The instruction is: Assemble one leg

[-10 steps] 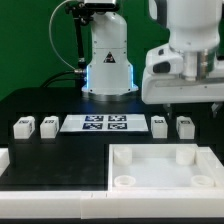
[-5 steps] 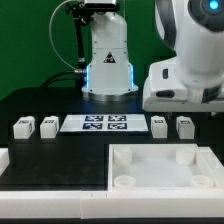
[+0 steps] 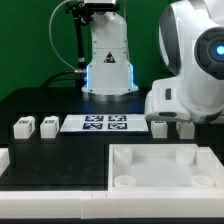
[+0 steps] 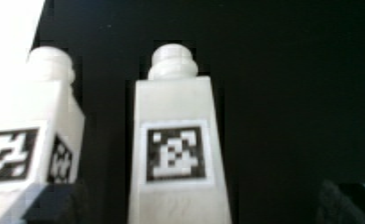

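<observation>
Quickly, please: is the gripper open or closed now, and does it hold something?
Gripper: open, holding nothing. Its fingers are wide apart, with a leg seen between them.

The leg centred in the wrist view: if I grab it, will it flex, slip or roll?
The leg looks like a solid white block, so probably stiff and light. Its flat sides should stop it rolling, though the smooth finish might slip a little. A second leg sits close beside it, so a sideways push could bump that one.
</observation>
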Tool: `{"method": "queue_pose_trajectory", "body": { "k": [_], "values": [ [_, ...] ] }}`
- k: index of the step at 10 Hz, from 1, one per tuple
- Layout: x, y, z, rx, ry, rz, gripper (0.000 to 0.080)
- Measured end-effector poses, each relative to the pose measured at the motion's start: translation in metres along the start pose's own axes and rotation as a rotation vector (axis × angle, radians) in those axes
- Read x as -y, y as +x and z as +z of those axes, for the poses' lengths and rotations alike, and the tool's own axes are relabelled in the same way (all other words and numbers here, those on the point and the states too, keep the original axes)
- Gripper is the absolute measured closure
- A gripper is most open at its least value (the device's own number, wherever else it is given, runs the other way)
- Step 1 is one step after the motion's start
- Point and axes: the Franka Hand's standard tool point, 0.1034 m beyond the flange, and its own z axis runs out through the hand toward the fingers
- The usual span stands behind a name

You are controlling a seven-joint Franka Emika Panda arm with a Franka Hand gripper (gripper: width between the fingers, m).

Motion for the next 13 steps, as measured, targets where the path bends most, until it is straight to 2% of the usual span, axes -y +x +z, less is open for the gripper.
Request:
{"method": "queue_pose_trajectory", "body": {
  "k": [2,4,5,6,7,8,12,13],
  "values": [
    [0.0039,-0.0001,0.01,-0.009,-0.013,-0.007,0.015],
    [0.0048,-0.0002,0.0103,-0.01,-0.014,-0.009,0.015],
    [0.0047,-0.0002,0.0103,-0.01,-0.014,-0.009,0.0247],
    [0.0047,-0.0002,0.0103,-0.01,-0.014,-0.009,0.043],
    [0.0048,-0.0003,0.0102,-0.01,-0.014,-0.009,0.043],
    [0.0048,-0.0002,0.0102,-0.01,-0.014,-0.009,0.0509],
    [0.0048,-0.0002,0.0101,-0.01,-0.014,-0.009,0.0509],
    [0.0045,-0.0006,0.0057,-0.011,-0.012,-0.01,0.0509]
  ]
}}
